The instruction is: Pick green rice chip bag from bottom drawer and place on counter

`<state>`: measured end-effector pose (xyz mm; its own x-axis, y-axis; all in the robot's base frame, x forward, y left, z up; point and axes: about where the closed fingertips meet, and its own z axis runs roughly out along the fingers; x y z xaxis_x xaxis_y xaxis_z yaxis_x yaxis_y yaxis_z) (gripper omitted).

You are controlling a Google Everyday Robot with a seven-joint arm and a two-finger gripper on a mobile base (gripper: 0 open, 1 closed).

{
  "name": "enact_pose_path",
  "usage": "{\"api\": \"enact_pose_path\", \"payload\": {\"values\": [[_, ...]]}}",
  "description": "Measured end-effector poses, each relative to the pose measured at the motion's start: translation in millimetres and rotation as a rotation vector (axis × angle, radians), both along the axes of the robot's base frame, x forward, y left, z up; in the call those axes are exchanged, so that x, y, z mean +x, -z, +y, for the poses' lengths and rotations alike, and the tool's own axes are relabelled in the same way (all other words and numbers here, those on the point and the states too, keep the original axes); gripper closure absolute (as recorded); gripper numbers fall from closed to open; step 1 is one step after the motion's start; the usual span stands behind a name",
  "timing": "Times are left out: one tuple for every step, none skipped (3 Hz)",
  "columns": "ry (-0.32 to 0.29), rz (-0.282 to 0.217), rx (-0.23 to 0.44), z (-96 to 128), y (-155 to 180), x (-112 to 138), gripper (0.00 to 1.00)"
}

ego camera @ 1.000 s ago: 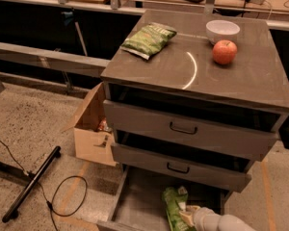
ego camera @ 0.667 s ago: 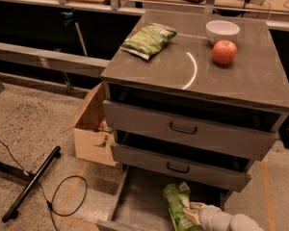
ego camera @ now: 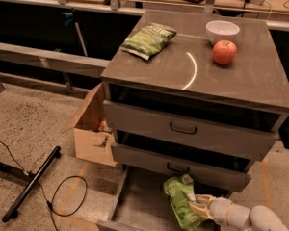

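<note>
The green rice chip bag (ego camera: 179, 200) is a bright light-green pouch with a whitish patch at its top. It is in the open bottom drawer (ego camera: 139, 207), just under the front of the middle drawer. My gripper (ego camera: 196, 208) comes in from the lower right on a white arm and is shut on the bag's right edge. The counter (ego camera: 250, 76) above is the dark grey-brown cabinet top with a pale arc.
On the counter lie a darker olive-green chip bag (ego camera: 148, 39), a white bowl (ego camera: 222, 31) and a red apple (ego camera: 224, 52). Two upper drawers with black handles (ego camera: 183, 129) stand slightly open. A cardboard box (ego camera: 94, 129) stands left of the cabinet; a black cable (ego camera: 67, 196) and a stand bar (ego camera: 31, 184) lie on the floor.
The bag has come up a little in the drawer, with the gripper holding its right edge. The gripper has drawn slightly right and up.
</note>
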<state>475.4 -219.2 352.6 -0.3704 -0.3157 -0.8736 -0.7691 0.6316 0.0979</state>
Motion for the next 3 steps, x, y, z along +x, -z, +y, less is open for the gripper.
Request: {"api": "enact_pose_path", "payload": {"values": [[-0.069,-0.013,0.082,-7,-31,-3,1.00],[-0.156,-0.014,0.188,-12,-74,-20,1.00],[-0.250,-0.036,0.270,-15,-120,-41,1.00]]}}
